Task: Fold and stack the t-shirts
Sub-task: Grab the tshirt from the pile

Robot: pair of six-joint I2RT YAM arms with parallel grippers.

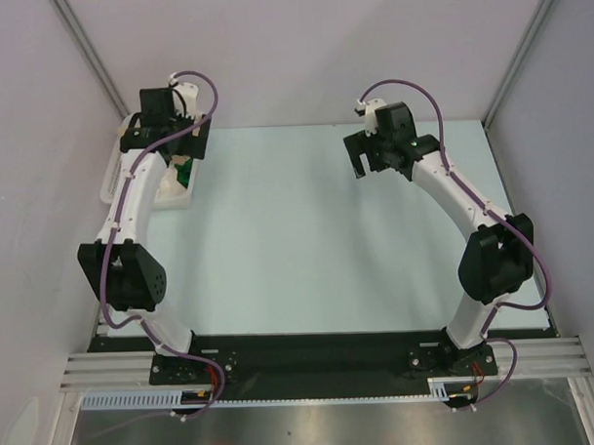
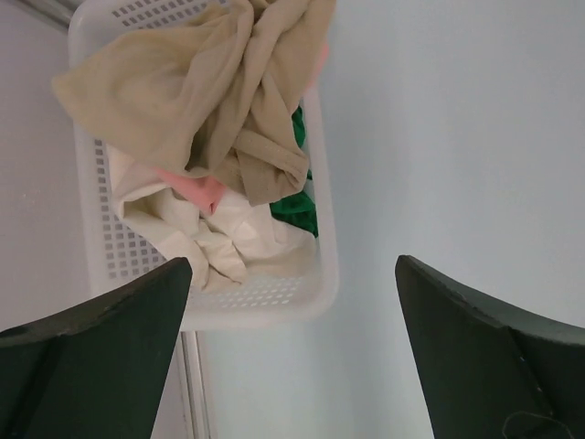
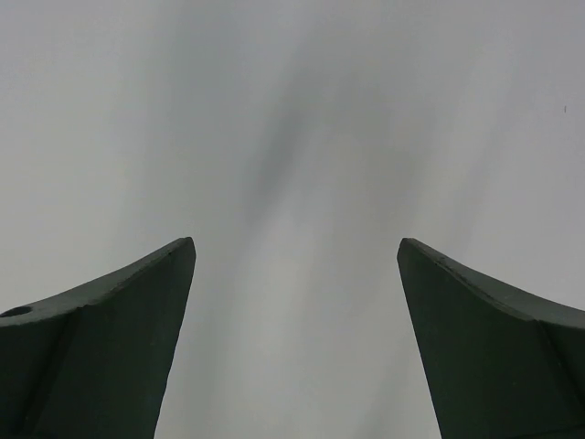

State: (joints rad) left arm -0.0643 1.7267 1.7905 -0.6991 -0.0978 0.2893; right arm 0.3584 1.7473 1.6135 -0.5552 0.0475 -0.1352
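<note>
In the left wrist view a white mesh basket (image 2: pixel 274 297) holds a heap of t-shirts: a large tan one (image 2: pixel 192 87) on top, a salmon-pink one (image 2: pixel 196 189), a cream-white one (image 2: pixel 228 242) and a green one (image 2: pixel 297 206). My left gripper (image 2: pixel 292 274) is open and empty, just above the basket's near end. In the top view the left gripper (image 1: pixel 182 129) hangs over the basket (image 1: pixel 115 175) at the table's far left, and only bits of green, cream-white and tan cloth (image 1: pixel 183 175) show. My right gripper (image 1: pixel 358 162) is open and empty above bare table (image 3: pixel 292 137).
The pale table (image 1: pixel 317 232) is walled left, right and behind. The basket stands against the left wall. A black base rail (image 1: pixel 311 354) runs along the near edge under both arms.
</note>
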